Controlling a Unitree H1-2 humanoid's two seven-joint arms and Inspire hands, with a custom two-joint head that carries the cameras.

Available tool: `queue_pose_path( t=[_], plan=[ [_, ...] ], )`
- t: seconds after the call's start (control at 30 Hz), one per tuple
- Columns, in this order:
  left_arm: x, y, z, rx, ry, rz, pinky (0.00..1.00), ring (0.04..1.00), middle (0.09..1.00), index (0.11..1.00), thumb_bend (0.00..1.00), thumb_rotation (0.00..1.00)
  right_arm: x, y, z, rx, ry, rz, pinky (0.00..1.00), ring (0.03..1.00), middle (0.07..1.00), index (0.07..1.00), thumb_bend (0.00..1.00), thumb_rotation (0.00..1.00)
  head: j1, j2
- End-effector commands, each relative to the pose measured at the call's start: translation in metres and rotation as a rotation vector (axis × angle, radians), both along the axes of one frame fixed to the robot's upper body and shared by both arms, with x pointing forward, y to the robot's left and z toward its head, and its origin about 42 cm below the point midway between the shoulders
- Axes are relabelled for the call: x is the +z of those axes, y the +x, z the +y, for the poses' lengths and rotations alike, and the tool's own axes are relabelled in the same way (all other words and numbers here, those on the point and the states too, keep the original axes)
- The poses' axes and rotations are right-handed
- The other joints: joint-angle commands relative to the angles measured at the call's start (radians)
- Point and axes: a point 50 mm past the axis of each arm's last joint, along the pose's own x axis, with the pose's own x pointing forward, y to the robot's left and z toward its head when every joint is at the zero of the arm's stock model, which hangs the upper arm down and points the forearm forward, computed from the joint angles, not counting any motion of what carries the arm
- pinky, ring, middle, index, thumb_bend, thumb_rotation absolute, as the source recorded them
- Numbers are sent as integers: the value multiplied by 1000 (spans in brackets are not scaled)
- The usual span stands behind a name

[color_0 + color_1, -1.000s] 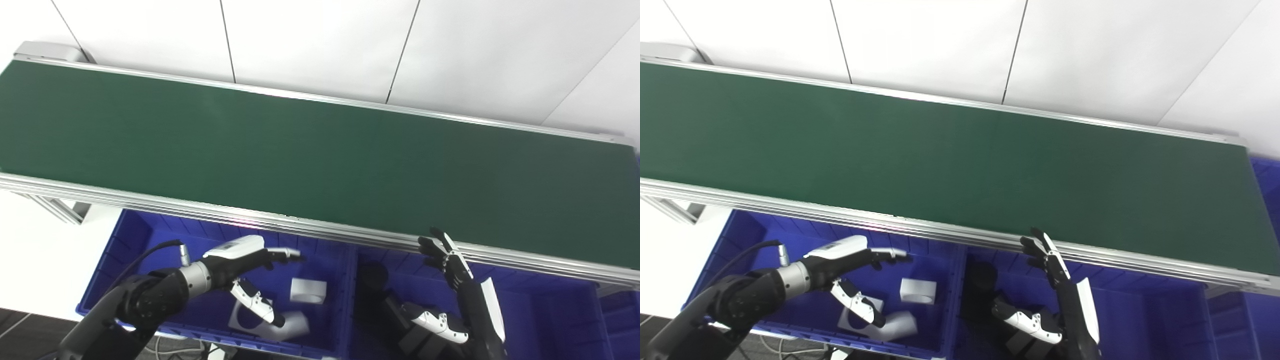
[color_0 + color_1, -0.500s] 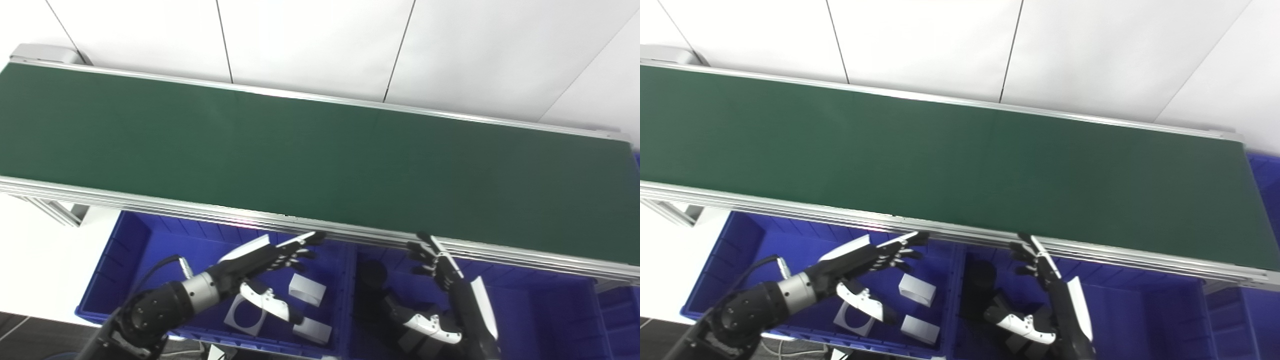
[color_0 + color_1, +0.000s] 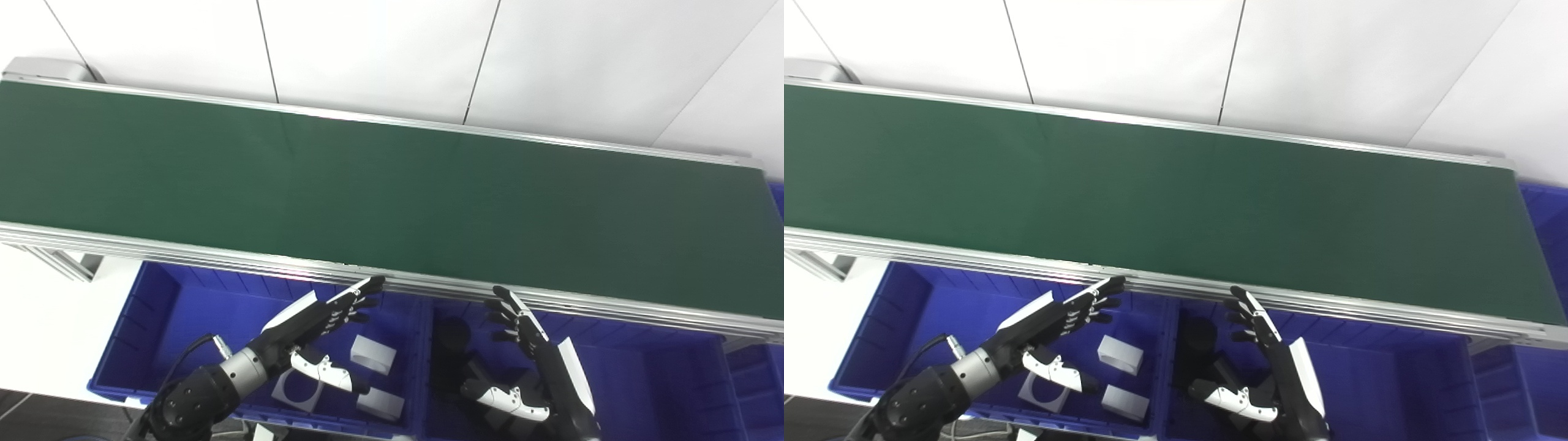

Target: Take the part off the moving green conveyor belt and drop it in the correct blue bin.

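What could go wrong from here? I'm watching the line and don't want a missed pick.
Both hands, left hand and right hand, hang open over the blue bins, below the belt's metal rail. Raising them could clip that rail. The belt shows no part now, so one arriving fast might pass before a hand gets above it.

The black-and-white left hand (image 3: 318, 315) is open, its fingers (image 3: 358, 294) stretched flat and pointing up and to the right, thumb hanging below. The matching right hand (image 3: 530, 343) stands open on edge, fingers spread upward, thumb jutting left. Both hold nothing.
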Motion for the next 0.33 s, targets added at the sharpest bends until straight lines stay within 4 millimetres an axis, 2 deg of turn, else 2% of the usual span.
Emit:
queue_pose_path(
  t=[0.0, 0.2, 0.3],
  plan=[
    [12, 4, 0, 1, -10, -47, 862, 984, 1000, 1000, 884, 314, 9, 0, 0, -20, -2, -29, 720, 825, 858, 937, 902, 510, 1, 0],
    [15, -1, 5, 32, 28, -54, 836, 994, 1000, 1000, 872, 296, 10, -1, 1, -34, 7, -22, 688, 817, 863, 942, 906, 509, -4, 3],
    [15, -2, 6, 48, 34, -61, 858, 996, 1000, 1000, 858, 290, 10, -1, 1, -37, 4, -26, 680, 815, 865, 943, 903, 504, -7, 3]
  ],
)
